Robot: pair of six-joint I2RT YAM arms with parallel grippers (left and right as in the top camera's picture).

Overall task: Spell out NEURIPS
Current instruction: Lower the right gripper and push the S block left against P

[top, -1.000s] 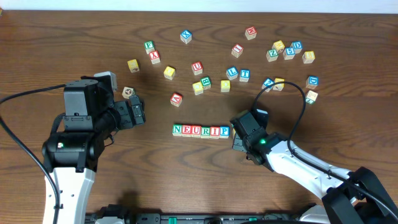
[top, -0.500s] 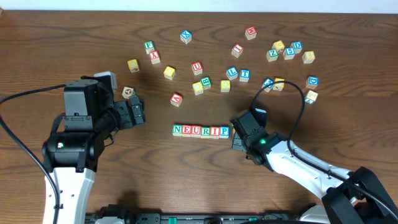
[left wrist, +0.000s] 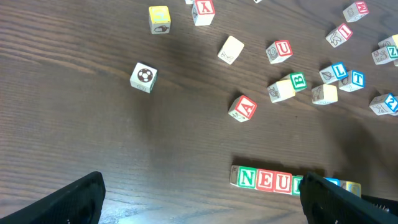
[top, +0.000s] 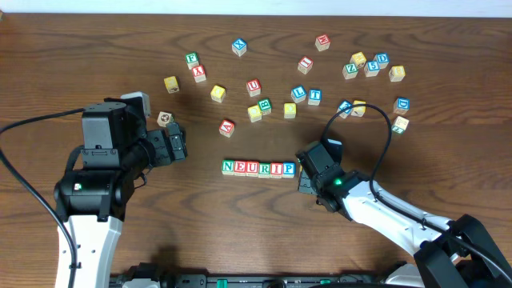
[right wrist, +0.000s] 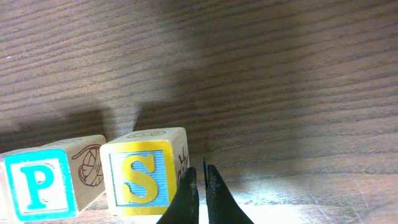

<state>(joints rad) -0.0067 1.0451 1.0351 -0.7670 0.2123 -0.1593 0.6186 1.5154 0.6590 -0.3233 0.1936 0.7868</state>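
desk (top: 80,48) | row N-E-U-R-I-P (top: 258,168) centre front, cubes side by side | S (right wrist: 146,177) just right of P (right wrist: 37,183), at row's right end | right end effector (right wrist: 199,186) just right of S | left end effector (top: 172,146) left of row, well apart | loose cubes (top: 298,94) scattered behind row | A (top: 227,126) nearest, behind N

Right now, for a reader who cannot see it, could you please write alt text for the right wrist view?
The shut right gripper sits close beside the right side of the S cube, yellow letter on white, on the dark wooden table. The P cube stands at the S cube's left, partly cut off by the frame edge.
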